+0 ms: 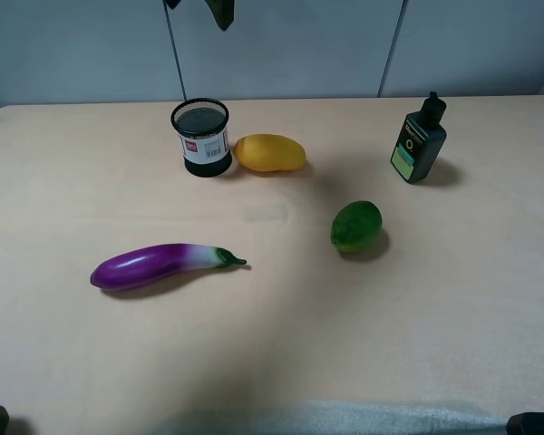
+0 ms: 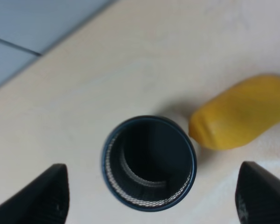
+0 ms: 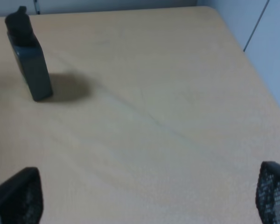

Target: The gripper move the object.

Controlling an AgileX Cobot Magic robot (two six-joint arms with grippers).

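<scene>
The pen cup (image 1: 201,138) is standing upright on the pale surface (image 1: 453,299), its white label with the red mark facing the high camera and its open mouth pointing up. The left gripper (image 2: 150,198) is hovering directly over it, looking down into the mesh interior. Its jaws are spread wider than the cup, with one dark tip showing on either side of the rim and clear of it, so it is gripping nothing. In the high view only the ends of its fingers (image 1: 222,13) are showing, hanging above the cup against the wall panels behind it. A yellow mango (image 1: 269,152) is lying just beside the cup on its right, so close that I cannot tell whether the two are touching. A purple eggplant (image 1: 159,265) is lying well in front of the cup, its green stem pointing right. A green lime (image 1: 356,227) is sitting to the cup's front right, beyond the mango, and a dark bottle (image 1: 419,140) with a green label is standing upright far to the cup's right. The right gripper (image 3: 144,198) is hanging over the surface on the bottle's side of the cup, apart from the bottle, its jaws likewise spread wide and holding nothing.
</scene>
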